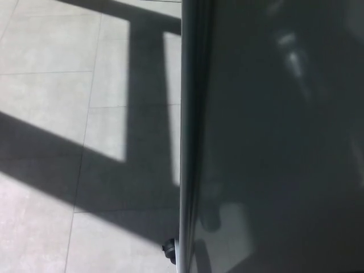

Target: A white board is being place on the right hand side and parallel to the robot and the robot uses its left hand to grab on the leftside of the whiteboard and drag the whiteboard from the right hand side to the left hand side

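Whiteboard fills the right half of the head view, standing upright on the floor, its face dim, glossy and grey in shade, with faint pale reflections near the top and a lighter patch low down. Its left side is a straight metal frame edge, smooth and satin-grey, running from the top of the view to the bottom. At the foot of that edge a small dark caster peeks out, so the board looks to be on wheels and should roll rather than scrape.

Neither hand shows here, so I cannot tell whether the left hand or the right hand is released, clenched or grasping anything. By the look of it the grab on the frame edge is not yet made, or is happening out of view.

To do this step well, I judge the left hand should close around the metal frame edge rather than press on the slick panel, which offers nothing to hold. A grip around mid-height would pull the board level; too high a pull might tip it over its casters. The drag should be slow and steady towards the floor's left side, along the board's own length.

The floor is pale matte tile with thin grout lines, crossed by broad hard-edged shadows and bright sunlit patches.
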You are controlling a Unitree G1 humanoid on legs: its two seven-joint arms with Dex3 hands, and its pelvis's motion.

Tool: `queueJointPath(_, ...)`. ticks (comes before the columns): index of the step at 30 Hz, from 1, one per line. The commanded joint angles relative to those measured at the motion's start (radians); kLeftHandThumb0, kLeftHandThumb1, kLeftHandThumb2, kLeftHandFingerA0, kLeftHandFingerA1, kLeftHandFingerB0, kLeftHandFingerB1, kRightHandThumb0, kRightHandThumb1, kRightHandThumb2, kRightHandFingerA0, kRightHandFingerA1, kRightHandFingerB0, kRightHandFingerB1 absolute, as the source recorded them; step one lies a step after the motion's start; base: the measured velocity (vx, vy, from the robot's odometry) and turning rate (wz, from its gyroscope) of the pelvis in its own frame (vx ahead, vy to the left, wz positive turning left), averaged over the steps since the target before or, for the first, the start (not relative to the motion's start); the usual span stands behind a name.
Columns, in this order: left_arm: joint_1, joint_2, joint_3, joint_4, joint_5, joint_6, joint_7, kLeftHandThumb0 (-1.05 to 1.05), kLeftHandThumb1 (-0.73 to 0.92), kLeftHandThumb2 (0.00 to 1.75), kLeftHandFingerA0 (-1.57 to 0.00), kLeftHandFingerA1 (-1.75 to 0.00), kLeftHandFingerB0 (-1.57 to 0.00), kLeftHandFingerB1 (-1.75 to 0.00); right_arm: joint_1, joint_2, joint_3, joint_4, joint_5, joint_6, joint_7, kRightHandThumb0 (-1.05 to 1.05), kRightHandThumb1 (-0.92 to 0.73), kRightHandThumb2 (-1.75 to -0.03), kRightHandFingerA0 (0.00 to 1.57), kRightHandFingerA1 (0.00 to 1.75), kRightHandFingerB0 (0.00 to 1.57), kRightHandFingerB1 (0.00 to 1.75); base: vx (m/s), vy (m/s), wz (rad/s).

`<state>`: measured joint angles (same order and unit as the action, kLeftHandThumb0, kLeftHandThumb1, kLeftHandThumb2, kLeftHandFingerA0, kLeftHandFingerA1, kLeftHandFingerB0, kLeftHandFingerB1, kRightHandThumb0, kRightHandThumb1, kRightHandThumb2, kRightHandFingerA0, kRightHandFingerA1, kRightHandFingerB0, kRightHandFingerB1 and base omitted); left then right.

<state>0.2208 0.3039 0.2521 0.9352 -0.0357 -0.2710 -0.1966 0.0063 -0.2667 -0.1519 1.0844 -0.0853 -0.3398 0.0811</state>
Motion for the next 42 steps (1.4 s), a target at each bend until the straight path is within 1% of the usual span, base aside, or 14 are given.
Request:
queueJointPath(1,0.013,0.036,0.046,-0.039,-0.073,-0.138,-0.092,-0.3,0.66,0.6,-0.46,-0.37,-0.32,-0.32,-0.013,-0.034,-0.036,0.065,0.042,-0.198,0.029,-0.53,-0.63,-0.75,0.83,0.88,0.47,0.65,0.0,0.0,0.0)
queueJointPath(4,0.01,0.032,0.066,-0.085,-0.107,-0.154,-0.136,-0.31,0.67,0.61,-0.44,-0.37,-0.32,-0.32,-0.018,-0.036,-0.031,0.082,0.029,-0.207,0.012,-0.54,-0.62,-0.75,0.85,0.86,0.48,0.64,0.0,0.0,0.0)
queueJointPath(20,-0.13,0.081,0.116,-0.383,-0.229,0.061,-0.258,-0.25,0.62,0.58,-0.42,-0.39,-0.31,-0.33,-0.024,-0.042,-0.024,0.129,0.028,-0.247,0.002,-0.51,-0.62,-0.75,0.86,0.85,0.48,0.63,0.0,0.0,0.0)
queueJointPath(21,-0.169,0.091,0.108,-0.406,-0.233,0.09,-0.265,-0.29,0.59,0.63,-0.32,-0.39,-0.26,-0.34,-0.026,-0.042,-0.026,0.131,0.031,-0.246,0.008,-0.51,-0.63,-0.75,0.83,0.84,0.48,0.61,0.0,0.0,0.0)
queueJointPath(25,-0.25,0.122,0.051,-0.486,-0.217,0.144,-0.327,-0.34,0.59,0.63,-0.22,-0.38,-0.23,-0.33,-0.024,-0.038,-0.036,0.129,0.045,-0.248,0.017,-0.5,-0.61,-0.75,0.84,0.85,0.48,0.61,0.0,0.0,0.0)
queueJointPath(26,-0.265,0.133,0.03,-0.523,-0.213,0.175,-0.336,-0.21,0.48,0.96,-0.11,-0.51,-0.08,-0.49,-0.024,-0.037,-0.037,0.131,0.045,-0.249,0.019,-0.5,-0.61,-0.75,0.84,0.86,0.48,0.62,0.0,0.0,0.0)
queueJointPath(27,-0.273,0.139,0.019,-0.539,-0.213,0.194,-0.34,-0.41,0.54,0.64,-0.16,-0.37,-0.17,-0.32,-0.024,-0.037,-0.037,0.132,0.045,-0.251,0.02,-0.5,-0.6,-0.76,0.85,0.87,0.48,0.62,0.0,0.0,0.0)
queueJointPath(28,-0.291,0.151,-0.007,-0.568,-0.201,0.216,-0.348,-0.26,0.47,0.95,-0.03,-0.49,0.0,-0.45,-0.024,-0.035,-0.038,0.133,0.045,-0.256,0.022,-0.5,-0.6,-0.75,0.86,0.87,0.49,0.63,0.0,0.0,0.0)
queueJointPath(31,-0.347,0.165,-0.07,-0.627,-0.176,0.276,-0.344,-0.26,0.39,0.9,-0.04,-0.49,0.0,-0.47,-0.023,-0.036,-0.032,0.133,0.037,-0.258,0.021,-0.51,-0.62,-0.75,0.84,0.86,0.48,0.63,0.0,0.0,0.0)
queueJointPath(32,-0.364,0.168,-0.086,-0.647,-0.181,0.316,-0.348,-0.4,0.47,0.56,-0.1,-0.32,-0.08,-0.23,-0.022,-0.038,-0.029,0.133,0.033,-0.259,0.017,-0.51,-0.63,-0.74,0.84,0.85,0.47,0.61,0.0,0.0,0.0)
queueJointPath(33,-0.391,0.167,-0.106,-0.662,-0.189,0.357,-0.359,-0.39,0.3,0.71,0.0,-0.36,0.0,-0.28,-0.021,-0.039,-0.027,0.132,0.029,-0.26,0.011,-0.51,-0.62,-0.73,0.86,0.85,0.48,0.62,0.0,0.0,0.0)
queueJointPath(36,-0.446,0.155,-0.143,-0.672,-0.191,0.408,-0.366,-0.39,0.29,0.68,0.0,-0.33,0.0,-0.22,-0.018,-0.039,-0.021,0.132,0.022,-0.258,0.001,-0.51,-0.62,-0.74,0.87,0.85,0.47,0.62,0.0,0.0,0.0)
queueJointPath(38,-0.516,0.141,-0.169,-0.655,-0.205,0.462,-0.382,-0.42,0.29,0.64,0.0,-0.22,0.0,-0.1,-0.021,-0.039,-0.019,0.138,0.02,-0.262,-0.003,-0.54,-0.61,-0.75,0.92,0.87,0.48,0.65,0.0,0.0,0.0)
queueJointPath(42,-0.598,0.13,-0.22,-0.605,-0.151,0.449,-0.365,-0.46,0.33,0.7,-0.01,-0.3,0.0,-0.12,-0.015,-0.043,-0.012,0.136,0.011,-0.267,-0.009,-0.54,-0.63,-0.73,0.9,0.85,0.48,0.63,0.0,0.0,0.0)
